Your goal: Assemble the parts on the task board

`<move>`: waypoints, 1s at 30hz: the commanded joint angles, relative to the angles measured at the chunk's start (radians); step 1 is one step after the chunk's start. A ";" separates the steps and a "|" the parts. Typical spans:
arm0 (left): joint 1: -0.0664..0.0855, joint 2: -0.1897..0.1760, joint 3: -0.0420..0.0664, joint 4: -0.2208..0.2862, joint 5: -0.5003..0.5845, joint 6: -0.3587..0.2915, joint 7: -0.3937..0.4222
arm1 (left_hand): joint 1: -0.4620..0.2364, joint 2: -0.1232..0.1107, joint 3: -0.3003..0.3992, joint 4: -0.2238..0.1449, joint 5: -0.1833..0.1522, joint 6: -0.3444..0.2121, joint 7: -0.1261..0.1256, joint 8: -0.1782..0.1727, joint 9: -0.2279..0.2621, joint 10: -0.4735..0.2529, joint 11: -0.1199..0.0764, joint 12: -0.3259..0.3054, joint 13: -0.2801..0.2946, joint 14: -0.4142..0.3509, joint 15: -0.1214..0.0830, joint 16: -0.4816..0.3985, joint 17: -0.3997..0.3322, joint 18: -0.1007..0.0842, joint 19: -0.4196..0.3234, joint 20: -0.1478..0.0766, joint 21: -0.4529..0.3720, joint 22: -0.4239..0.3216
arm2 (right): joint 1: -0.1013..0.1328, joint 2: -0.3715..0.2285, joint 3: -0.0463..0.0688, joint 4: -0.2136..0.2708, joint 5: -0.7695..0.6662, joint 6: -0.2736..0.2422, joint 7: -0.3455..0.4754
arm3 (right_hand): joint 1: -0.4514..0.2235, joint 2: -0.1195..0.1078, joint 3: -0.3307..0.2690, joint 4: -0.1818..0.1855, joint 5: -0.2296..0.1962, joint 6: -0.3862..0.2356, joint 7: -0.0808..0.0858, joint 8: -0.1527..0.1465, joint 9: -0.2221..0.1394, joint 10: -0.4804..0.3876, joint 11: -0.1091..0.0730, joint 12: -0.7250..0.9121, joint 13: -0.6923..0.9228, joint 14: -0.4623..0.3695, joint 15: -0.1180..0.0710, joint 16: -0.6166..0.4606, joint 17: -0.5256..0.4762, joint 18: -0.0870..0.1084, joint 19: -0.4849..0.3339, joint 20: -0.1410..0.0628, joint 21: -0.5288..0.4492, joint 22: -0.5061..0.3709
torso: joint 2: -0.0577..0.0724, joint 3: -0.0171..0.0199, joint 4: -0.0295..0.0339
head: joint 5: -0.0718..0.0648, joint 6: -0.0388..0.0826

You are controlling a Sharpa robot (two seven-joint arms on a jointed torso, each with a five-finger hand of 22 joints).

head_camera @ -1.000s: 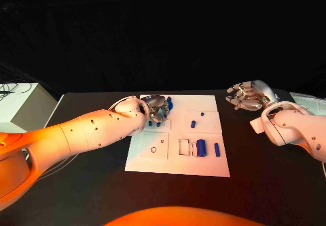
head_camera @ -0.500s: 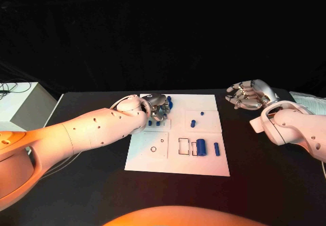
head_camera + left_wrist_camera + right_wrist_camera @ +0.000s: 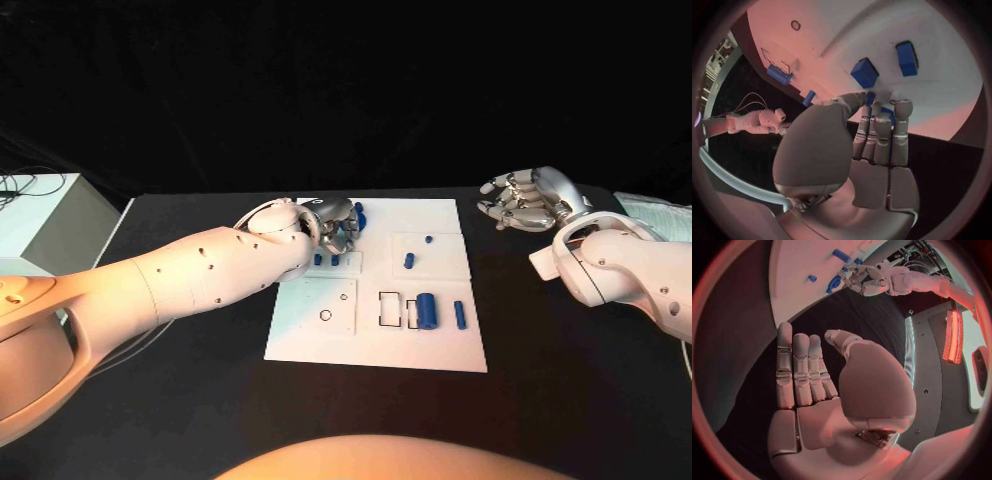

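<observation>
A small blue plastic part (image 3: pixel 358 217) sits at the far left corner of the flat white task board (image 3: pixel 378 352), not yet pinched by the left hand (image 3: pixel 333 224). The step seems to be picking or seating it; next it needs careful alignment. The right hand (image 3: pixel 526 201) hovers off-board, fingers straight, holding nothing.

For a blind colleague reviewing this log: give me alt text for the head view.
The left hand reaches over the far left part of the white task board, its fingers down among small blue parts. The right hand hovers off the board over the black table.
</observation>
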 commanded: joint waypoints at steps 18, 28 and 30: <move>-0.004 -0.002 -0.003 0.005 0.008 0.093 -0.042 | -0.003 0.010 0.010 -0.019 -0.012 0.024 0.005 -0.014 0.002 0.024 -0.003 -0.020 0.001 -0.018 0.001 0.007 -0.031 0.002 -0.015 -0.002 0.005 0.005 | 0.000 0.001 0.000 0.000 -0.003 0.007 0.013 | 0.004 0.005 0.003 -0.002 0.006 0.004 0.004 -0.002 0.001 -0.001 -0.004 0.003 -0.001 0.000 0.002 -0.003 -0.001 0.012 0.007 0.002 -0.007 -0.001 | 0.000 -0.0005 0.0004 | -0.002 -0.005; -0.004 -0.004 -0.003 0.010 0.007 0.103 -0.048 | 0.002 0.013 0.014 -0.031 -0.012 0.030 0.004 -0.019 0.002 0.038 -0.006 -0.021 0.003 -0.012 -0.002 0.017 -0.026 0.000 -0.008 -0.004 0.020 0.022 | 0.000 0.001 0.000 0.000 -0.003 0.007 0.014 | 0.004 0.006 0.002 -0.002 0.007 0.005 0.003 -0.002 0.002 -0.001 -0.005 0.005 -0.003 0.001 0.001 -0.003 -0.002 0.012 0.009 0.001 -0.008 -0.003 | 0.000 -0.0010 0.0004 | -0.002 -0.007; -0.004 -0.004 -0.003 0.011 0.007 0.104 -0.047 | 0.003 0.016 0.015 -0.036 -0.012 0.034 0.003 -0.021 0.002 0.050 -0.009 -0.019 0.005 -0.005 -0.004 0.024 -0.016 -0.003 0.001 -0.005 0.032 0.035 | 0.000 0.002 0.000 0.000 -0.003 0.007 0.014 | 0.004 0.006 0.002 -0.002 0.007 0.005 0.003 -0.002 0.002 -0.001 -0.005 0.005 -0.003 0.001 0.001 -0.003 -0.002 0.012 0.009 0.001 -0.008 -0.003 | -0.001 -0.0010 0.0005 | -0.002 -0.008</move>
